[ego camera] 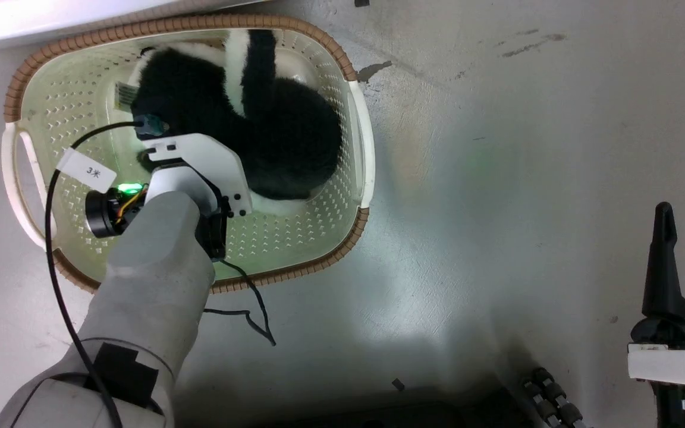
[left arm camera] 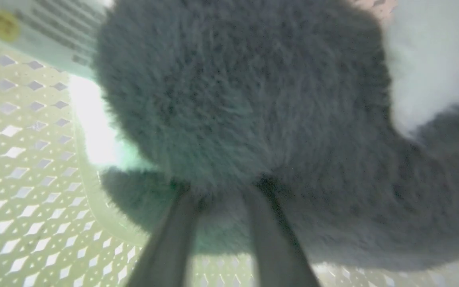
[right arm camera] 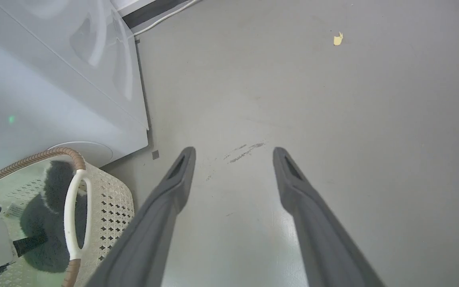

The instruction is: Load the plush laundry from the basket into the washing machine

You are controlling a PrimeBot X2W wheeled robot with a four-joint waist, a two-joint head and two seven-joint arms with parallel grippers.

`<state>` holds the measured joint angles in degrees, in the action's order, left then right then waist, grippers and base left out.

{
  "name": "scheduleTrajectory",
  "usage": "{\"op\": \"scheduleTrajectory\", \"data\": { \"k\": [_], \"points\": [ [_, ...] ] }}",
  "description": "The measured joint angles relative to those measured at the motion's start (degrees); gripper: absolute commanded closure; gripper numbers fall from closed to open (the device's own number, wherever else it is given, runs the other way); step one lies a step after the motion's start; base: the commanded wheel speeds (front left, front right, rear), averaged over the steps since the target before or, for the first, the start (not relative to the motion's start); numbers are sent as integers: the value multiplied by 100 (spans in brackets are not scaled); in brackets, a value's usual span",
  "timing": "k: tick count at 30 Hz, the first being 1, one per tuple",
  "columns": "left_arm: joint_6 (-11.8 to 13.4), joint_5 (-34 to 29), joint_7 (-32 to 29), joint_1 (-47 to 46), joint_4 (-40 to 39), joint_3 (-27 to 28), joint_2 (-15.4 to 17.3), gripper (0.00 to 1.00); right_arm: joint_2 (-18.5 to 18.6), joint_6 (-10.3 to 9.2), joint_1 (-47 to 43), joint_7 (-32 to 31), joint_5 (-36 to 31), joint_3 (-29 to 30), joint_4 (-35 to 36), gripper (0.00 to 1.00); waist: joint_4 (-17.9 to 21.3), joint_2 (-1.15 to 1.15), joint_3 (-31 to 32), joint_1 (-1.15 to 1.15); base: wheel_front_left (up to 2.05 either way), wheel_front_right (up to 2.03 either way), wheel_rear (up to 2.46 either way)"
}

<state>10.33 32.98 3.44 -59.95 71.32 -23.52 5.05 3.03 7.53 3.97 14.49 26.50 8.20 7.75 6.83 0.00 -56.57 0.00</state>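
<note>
The cream basket (ego camera: 200, 24) with its brown rim stands on the floor at the upper left. The dark plush laundry (ego camera: 283, 137) with white patches lies inside, against its right wall. My left wrist (ego camera: 200, 160) reaches down into the basket and covers its own fingers. Close up, my left gripper (left arm camera: 221, 191) has its fingers drawn close, tips buried in the plush laundry (left arm camera: 253, 99), fur bunched between them over the basket's perforated bottom (left arm camera: 22, 159). My right gripper (ego camera: 681, 220) hangs open over bare floor at the lower right, nothing between its fingers (right arm camera: 173, 187). The washing machine (right arm camera: 54, 99) shows as a white body; its port is out of view.
A loose black cable (ego camera: 247, 315) trails from my left arm over the basket's near rim onto the grey floor. A label sticker (left arm camera: 34, 32) sits on the basket's bottom. A small yellow scrap (right arm camera: 337, 38) lies on the floor to the right.
</note>
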Motion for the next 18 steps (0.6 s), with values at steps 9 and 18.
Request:
{"op": "scheduleTrajectory", "data": {
  "k": [9, 18],
  "points": [
    [-180, 185, 31, -8, 51, 14, -67, 100, 0, 0, -19, -9, -4, 96, 36, 0, -48, 0, 40, 0, 0, 0, 0],
    [-367, 421, 241, 64, 81, 27, -177, 100, -1, 0, 18, -79, -30, -7, 1, 0, -179, 0, 318, 0, 0, 0, 0]
  ]
}}
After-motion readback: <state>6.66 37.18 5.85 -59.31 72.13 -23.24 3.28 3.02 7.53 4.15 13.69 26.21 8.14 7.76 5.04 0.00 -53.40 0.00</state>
